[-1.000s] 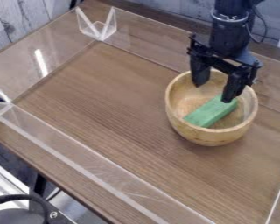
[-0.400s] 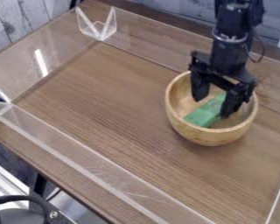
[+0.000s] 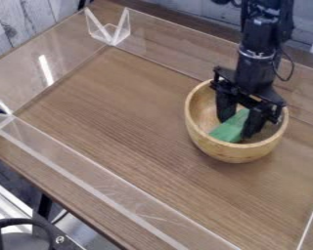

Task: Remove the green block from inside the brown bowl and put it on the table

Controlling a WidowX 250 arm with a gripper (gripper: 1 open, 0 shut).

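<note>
Camera view: we see the brown bowl point(image 3: 199, 145) on the right side of the table point(image 3: 120, 117), upright. Green block point(image 3: 230, 127) is inside the bowl, partly hidden by the black gripper point(image 3: 239, 109); its near-left part shows, w/ wood visible around it. Gripper reaches down into the bowl from the far side, fingers apart, one L and one R, over the block's far end. Can't tell whether either finger touches the block. Clear acrylic wall point(image 3: 67, 166) runs along the table's L edge. Clear angular piece point(image 3: 109, 27) sits far L of the bowl, well apart. Black cable point(image 3: 16, 227) loops at the near L corner, off the tabletop.
</note>
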